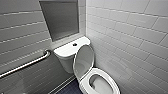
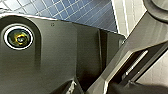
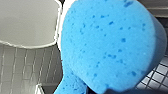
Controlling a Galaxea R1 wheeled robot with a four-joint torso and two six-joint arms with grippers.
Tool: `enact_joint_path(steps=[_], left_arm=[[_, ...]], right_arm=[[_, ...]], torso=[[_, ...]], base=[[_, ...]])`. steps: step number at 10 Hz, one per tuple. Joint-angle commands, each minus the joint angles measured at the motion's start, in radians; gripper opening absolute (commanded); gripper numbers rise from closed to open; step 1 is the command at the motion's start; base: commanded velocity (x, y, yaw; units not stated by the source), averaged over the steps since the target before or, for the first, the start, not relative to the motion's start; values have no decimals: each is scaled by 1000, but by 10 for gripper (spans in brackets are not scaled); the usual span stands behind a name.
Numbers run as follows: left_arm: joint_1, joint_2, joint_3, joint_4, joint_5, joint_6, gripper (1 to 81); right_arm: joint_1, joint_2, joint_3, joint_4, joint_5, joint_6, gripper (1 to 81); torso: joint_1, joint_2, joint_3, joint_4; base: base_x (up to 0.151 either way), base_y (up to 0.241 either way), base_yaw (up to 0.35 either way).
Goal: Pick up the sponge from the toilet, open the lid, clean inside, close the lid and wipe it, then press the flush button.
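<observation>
Tiled walls [image 1: 130, 37] box in this corner, and off to the left a steel grab bar [image 1: 25, 65] slants along them. Moving across, there's the toilet [image 1: 67, 53] with its flush button [image 1: 74, 44] dark on the tank top. Next comes the lid [image 1: 84, 58], raised and leaning back at the tank, then the seat [image 1: 110, 83], down around the open bowl [image 1: 98, 83]. So scrubbing inside is the job in hand, I'd say. The sponge [image 3: 107, 42] hangs clear of the toilet by the right wrist, so the right gripper [image 3: 117, 92] looks clamped on it. Whether the left gripper is apart or together, I cannot tell. To do it well, lower the pad inside the seat's ring, stay clear of the lid, press gently and sweep round the bowl wall.
</observation>
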Motion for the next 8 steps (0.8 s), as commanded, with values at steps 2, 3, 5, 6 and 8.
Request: enact_joint_path(steps=[2,3,5,6,8], left_arm=[[8,12,-46,16,7,5,811],[11,15,-46,17,6,5,811],[24,33,-75,17,8,6,811],[28,47,-104,16,6,6,811],[37,76,-144,16,6,5,811]], right_arm=[[238,31,-26,43,-161,5,10],[280,71,-59,58,-189,5,10],[374,145,-133,81,-268,5,10],[414,177,-168,95,-298,5,10],[482,258,-269,124,-347,7,10]], torso=[[0,0,0,0],[0,0,0,0],[0,0,0,0],[0,0,0,0],[0,0,0,0]], base=[[0,0,0],[0,0,0],[0,0,0],[0,0,0],[0,0,0]])
